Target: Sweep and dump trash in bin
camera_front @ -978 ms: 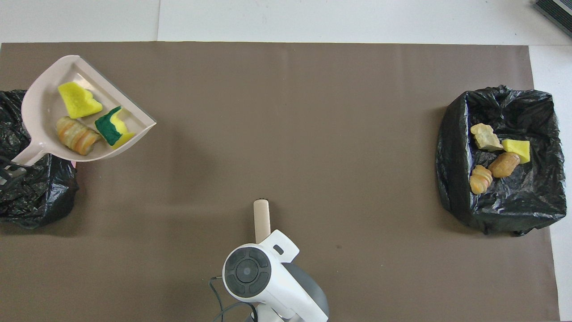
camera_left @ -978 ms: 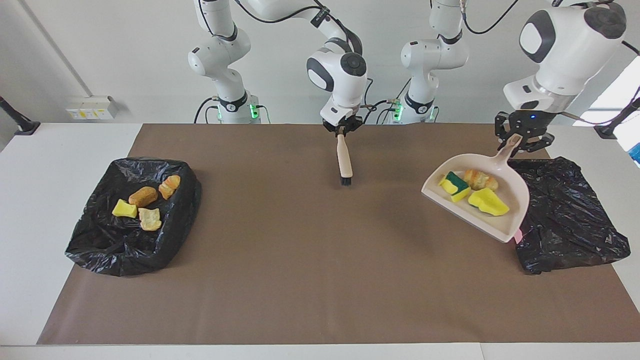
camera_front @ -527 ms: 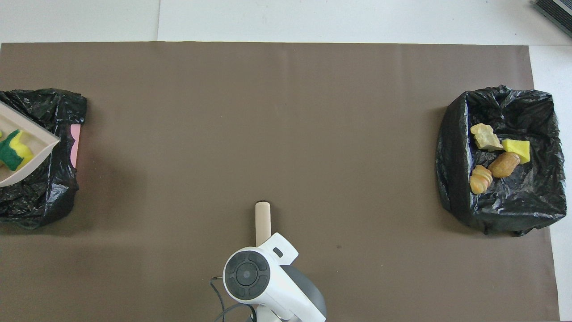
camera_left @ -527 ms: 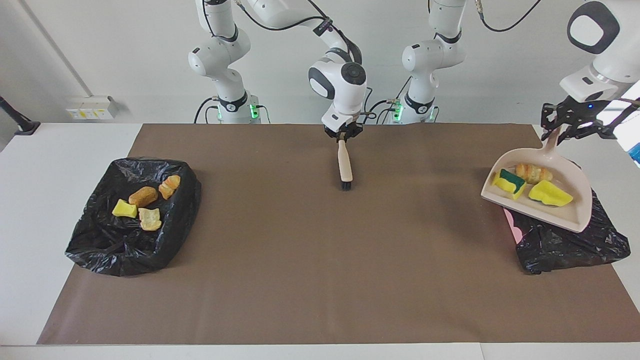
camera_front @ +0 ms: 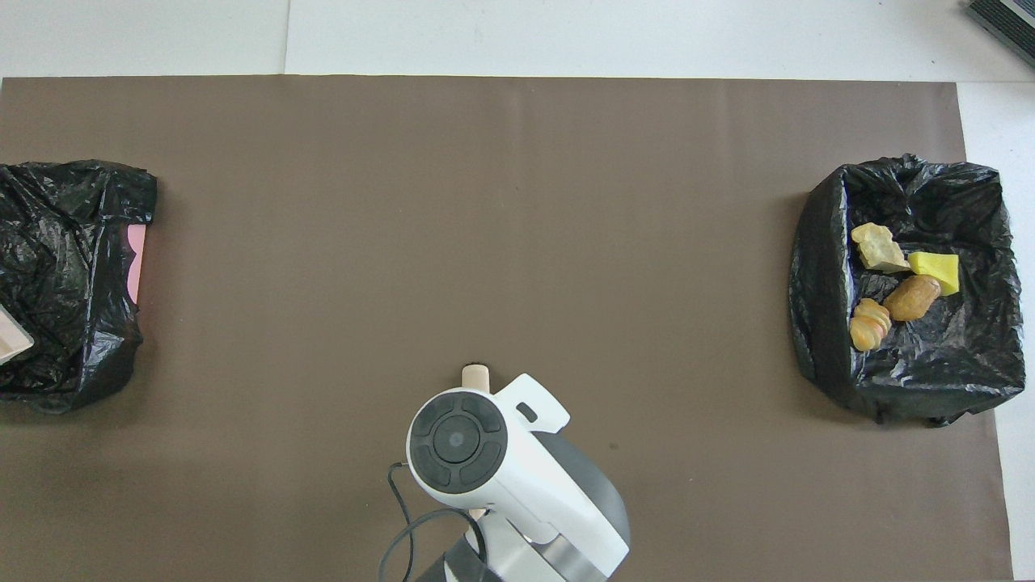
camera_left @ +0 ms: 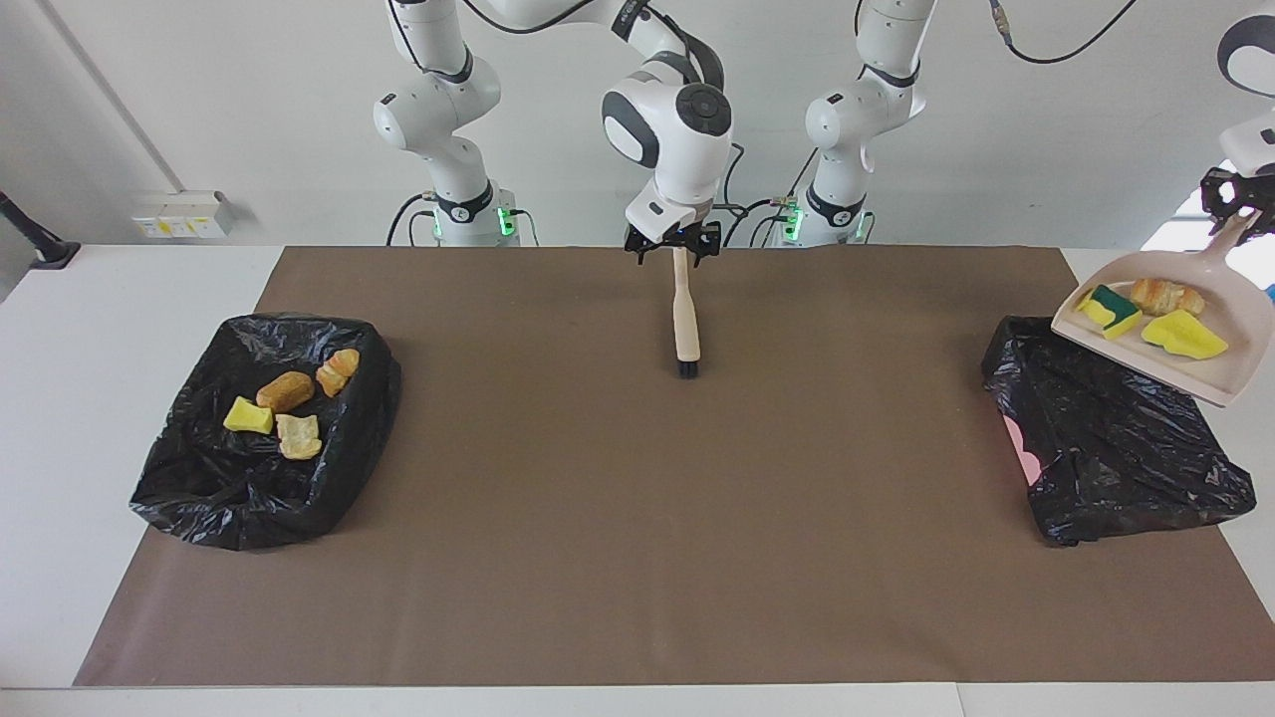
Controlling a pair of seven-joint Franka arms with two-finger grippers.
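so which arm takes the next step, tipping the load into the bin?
Left. The left gripper holds the dustpan by its handle, raised over the black bin bag, three trash pieces aboard. The right gripper is open above the brush mid-table.
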